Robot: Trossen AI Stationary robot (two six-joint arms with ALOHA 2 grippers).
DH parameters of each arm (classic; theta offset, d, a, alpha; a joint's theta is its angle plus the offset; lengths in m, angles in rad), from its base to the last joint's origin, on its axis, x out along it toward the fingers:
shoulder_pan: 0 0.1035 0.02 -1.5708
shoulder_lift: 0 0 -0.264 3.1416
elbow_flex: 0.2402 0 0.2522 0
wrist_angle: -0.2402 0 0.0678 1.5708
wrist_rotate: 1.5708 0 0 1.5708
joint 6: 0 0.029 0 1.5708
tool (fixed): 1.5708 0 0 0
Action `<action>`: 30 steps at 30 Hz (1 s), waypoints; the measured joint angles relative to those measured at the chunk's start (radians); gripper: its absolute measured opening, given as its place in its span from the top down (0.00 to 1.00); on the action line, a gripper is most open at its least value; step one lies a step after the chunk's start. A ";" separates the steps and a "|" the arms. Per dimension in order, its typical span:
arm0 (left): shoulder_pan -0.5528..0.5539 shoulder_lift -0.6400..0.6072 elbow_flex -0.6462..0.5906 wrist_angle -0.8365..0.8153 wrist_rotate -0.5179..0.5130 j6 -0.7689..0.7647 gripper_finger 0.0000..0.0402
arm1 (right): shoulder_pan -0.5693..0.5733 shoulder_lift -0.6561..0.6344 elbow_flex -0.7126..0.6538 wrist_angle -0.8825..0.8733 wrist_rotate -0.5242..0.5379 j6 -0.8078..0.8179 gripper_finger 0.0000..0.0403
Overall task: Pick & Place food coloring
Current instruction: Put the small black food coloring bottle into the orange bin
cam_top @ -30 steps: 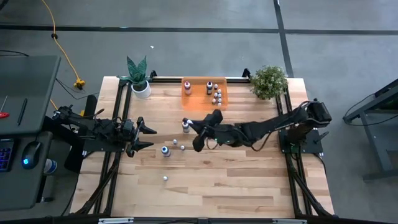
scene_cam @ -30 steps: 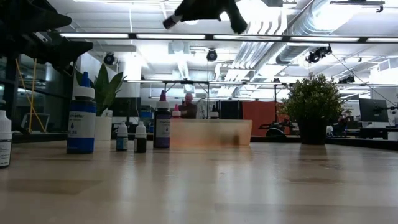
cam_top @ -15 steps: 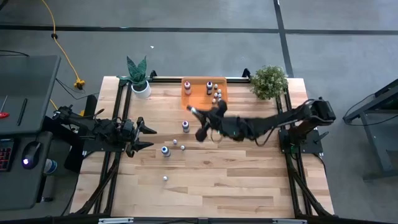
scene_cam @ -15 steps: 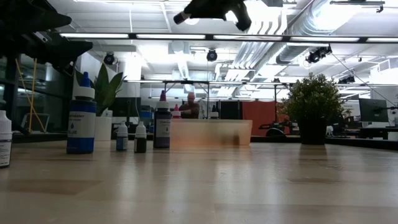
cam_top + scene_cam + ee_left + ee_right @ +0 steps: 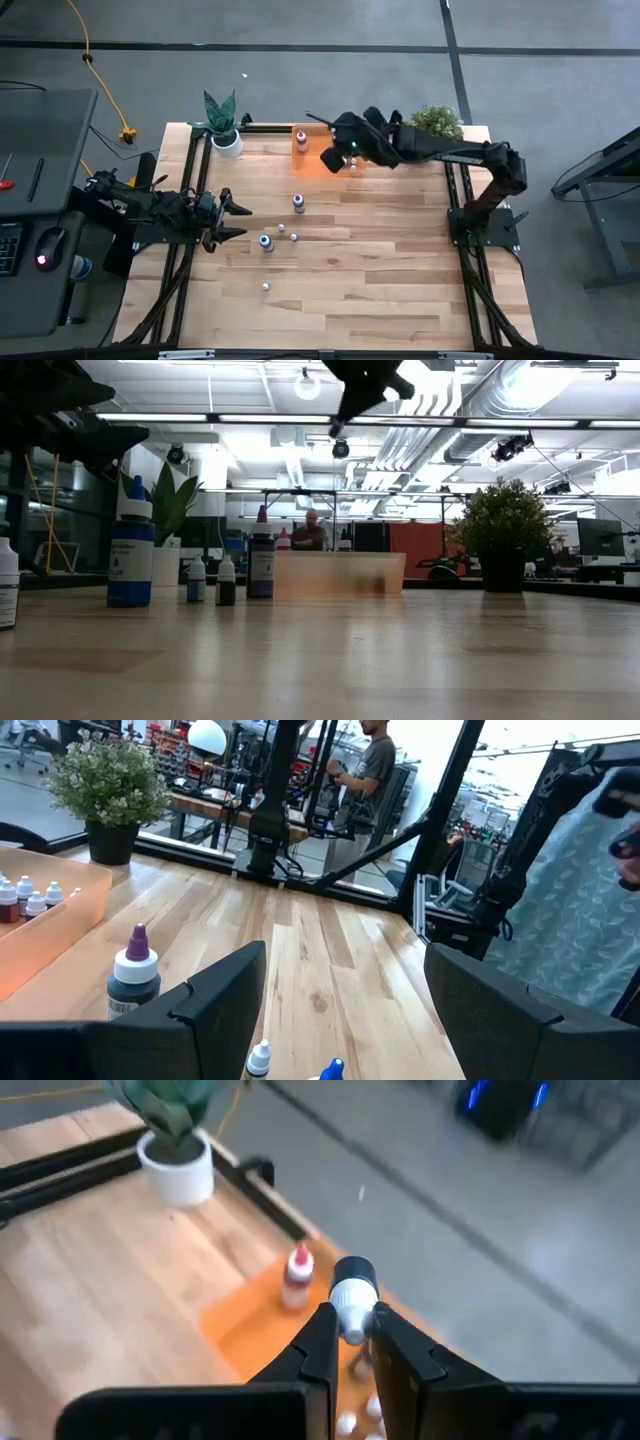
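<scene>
Now my right gripper (image 5: 350, 1342) is clamped on a small white-capped bottle (image 5: 351, 1295) — pinched between my fingertips, cap poking out past them — and hangs above the orange tray (image 5: 303, 163) at the table's far edge. Other bottles (image 5: 297, 203) stand mid-table. My left gripper (image 5: 236, 220) waits at the left edge, fingers spread.

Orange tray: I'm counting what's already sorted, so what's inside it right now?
In the orange tray, a red-capped bottle shows. The right gripper, holding a small bottle, hangs over the tray and covers part of the rest, where small white-capped bottles also show.
</scene>
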 joint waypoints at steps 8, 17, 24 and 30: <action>0.000 0.000 0.000 0.000 0.000 0.000 0.32 | -0.097 0.094 0.066 -0.196 -0.217 0.273 0.91; 0.000 0.000 0.000 0.000 0.000 0.000 0.32 | -0.174 0.216 0.071 -0.237 -0.372 0.331 0.90; 0.000 0.000 0.000 0.000 0.000 0.000 0.32 | -0.222 0.305 0.071 -0.253 -0.470 0.332 0.90; 0.000 0.000 0.000 0.000 0.000 0.000 0.32 | -0.263 0.349 0.071 -0.256 -0.458 0.326 0.89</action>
